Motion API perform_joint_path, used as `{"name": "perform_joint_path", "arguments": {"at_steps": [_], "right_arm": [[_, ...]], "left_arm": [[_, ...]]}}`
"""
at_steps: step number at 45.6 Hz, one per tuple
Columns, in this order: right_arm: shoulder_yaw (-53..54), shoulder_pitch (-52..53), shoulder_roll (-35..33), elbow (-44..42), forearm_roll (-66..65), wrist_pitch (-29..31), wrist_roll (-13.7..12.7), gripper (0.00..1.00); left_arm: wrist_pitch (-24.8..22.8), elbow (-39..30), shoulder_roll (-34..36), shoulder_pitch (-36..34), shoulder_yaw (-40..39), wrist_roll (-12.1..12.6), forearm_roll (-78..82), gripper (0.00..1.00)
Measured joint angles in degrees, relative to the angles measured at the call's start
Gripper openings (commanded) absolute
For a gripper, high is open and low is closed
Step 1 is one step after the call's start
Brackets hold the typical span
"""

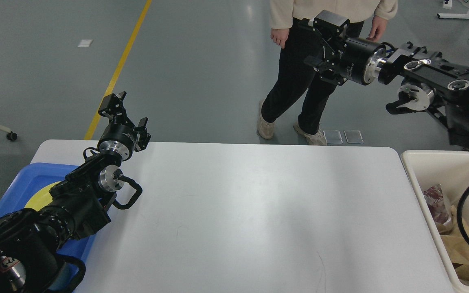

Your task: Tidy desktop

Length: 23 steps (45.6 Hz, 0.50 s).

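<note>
The desktop [250,211] is a large white tabletop with rounded corners, and nothing lies on its visible surface. My left gripper [127,113] is open and empty, raised over the table's far left corner. My right gripper [319,40] is open and empty, held high beyond the table's far edge, in front of a person's legs.
A blue tray [18,183] with a yellow plate [45,197] sits at the table's left, partly under my left arm. A cream bin [421,179] at the right holds crumpled bags [436,203]. A person [295,85] walks just behind the far edge.
</note>
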Motion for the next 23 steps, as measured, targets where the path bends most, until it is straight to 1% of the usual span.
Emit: {"name": "perform_joint_path", "arguments": {"at_steps": [5, 15, 23], "right_arm": [[1.7, -2.9, 2.6, -3.9, 0.1, 0.0, 0.1, 1.00], [9.3, -8.5, 8.5, -12.4, 0.1, 0.0, 0.2, 1.00], [10.7, -10.7, 11.8, -13.8, 0.1, -1.7, 0.2, 1.00]], "left_arm": [[0.0, 0.0, 0.0, 0.0, 0.0, 0.0, 0.0, 0.96], [0.0, 0.0, 0.0, 0.0, 0.0, 0.0, 0.0, 0.96], [0.0, 0.0, 0.0, 0.0, 0.0, -0.1, 0.0, 0.96]]}}
